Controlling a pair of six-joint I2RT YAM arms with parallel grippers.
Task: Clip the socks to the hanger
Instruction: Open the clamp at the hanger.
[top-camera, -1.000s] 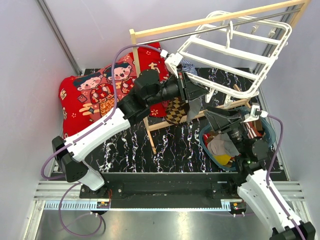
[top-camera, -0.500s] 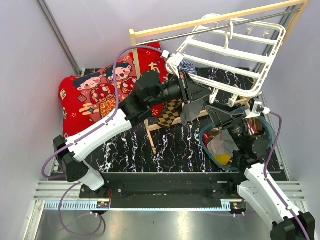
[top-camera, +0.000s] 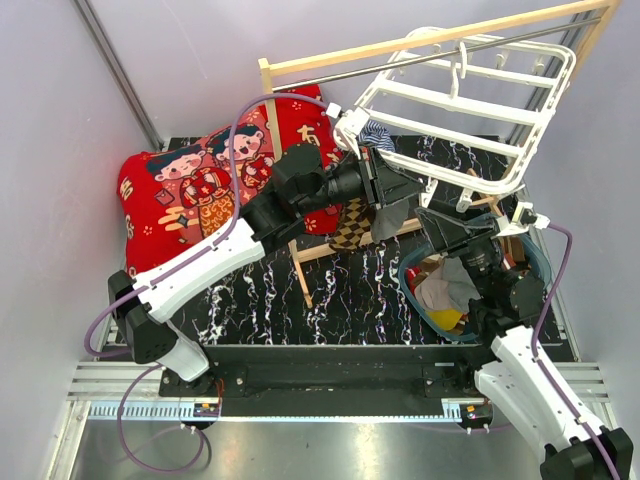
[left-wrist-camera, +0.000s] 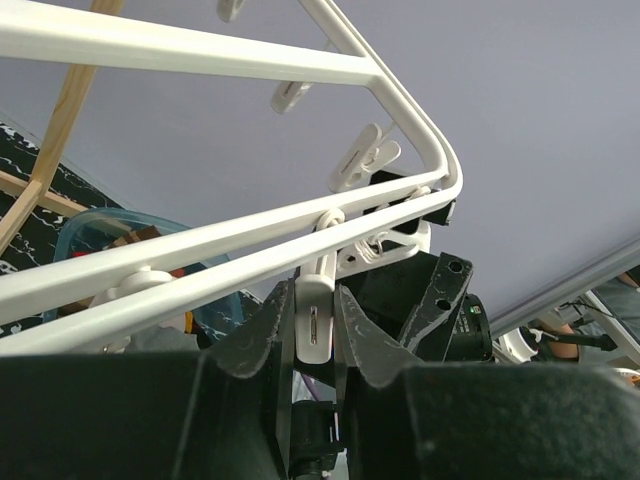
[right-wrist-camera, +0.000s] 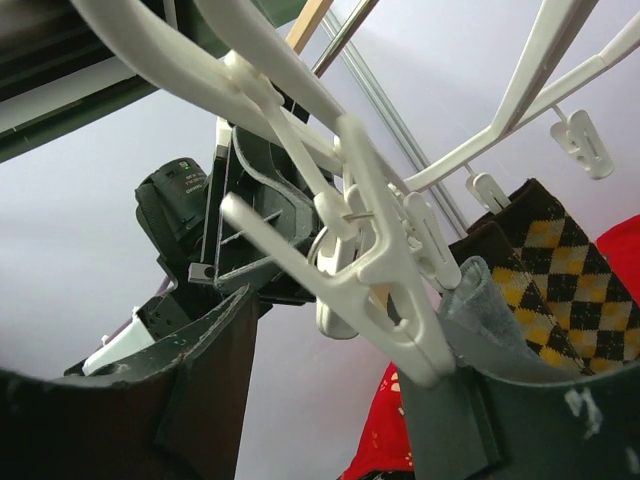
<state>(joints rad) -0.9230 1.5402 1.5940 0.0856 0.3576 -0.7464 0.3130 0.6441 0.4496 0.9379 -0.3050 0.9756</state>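
Socks first: the checkered sock (top-camera: 350, 228) and grey sock (top-camera: 390, 218) hang under the hanger's (top-camera: 470, 100) left corner. My left gripper (left-wrist-camera: 315, 322) pinches a peg (left-wrist-camera: 314, 335) there. My right gripper (right-wrist-camera: 340, 340) straddles the pegs, jaws apart. I'd seat the grey cuff deep before releasing.

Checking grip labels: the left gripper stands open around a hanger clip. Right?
Not quite. The left gripper is not open: its jaws are shut on the clip of the hanger, pressing it from both sides. The left wrist view shows this.
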